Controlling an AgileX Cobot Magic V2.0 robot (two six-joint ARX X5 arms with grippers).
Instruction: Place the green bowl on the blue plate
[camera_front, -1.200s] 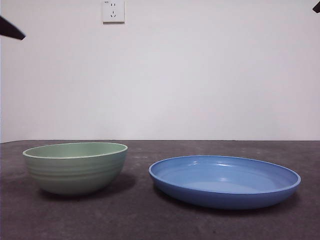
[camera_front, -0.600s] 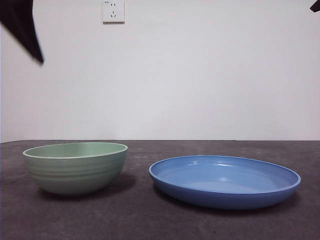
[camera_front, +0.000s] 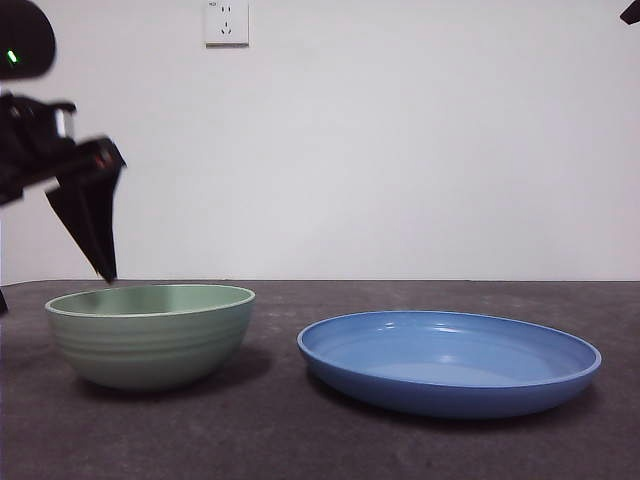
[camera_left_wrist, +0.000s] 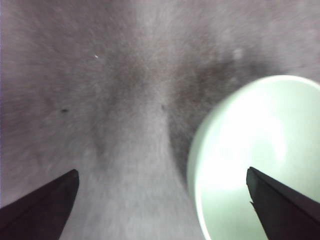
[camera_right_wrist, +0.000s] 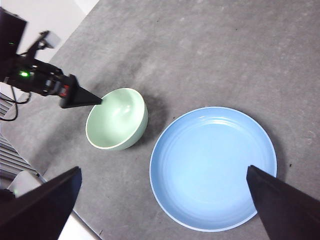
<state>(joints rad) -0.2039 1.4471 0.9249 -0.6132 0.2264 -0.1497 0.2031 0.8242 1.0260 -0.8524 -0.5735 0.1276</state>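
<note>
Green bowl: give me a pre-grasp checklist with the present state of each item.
1. Left gripper open: ok, its jaws stand wide apart.
2. Left gripper lined up on the bowl: ok, one jaw is over the bowl's inside and the other over the table outside its rim.
3. Jaws down at the rim: not ok, in the front view the gripper tip is just above the bowl's rim.
4. Bowl upright and empty: ok.
5. Plate free to receive the bowl: ok, nothing lies on it, and it sits apart from the bowl.
6. Right gripper out of the way: ok, it is open, high above the plate.
</note>
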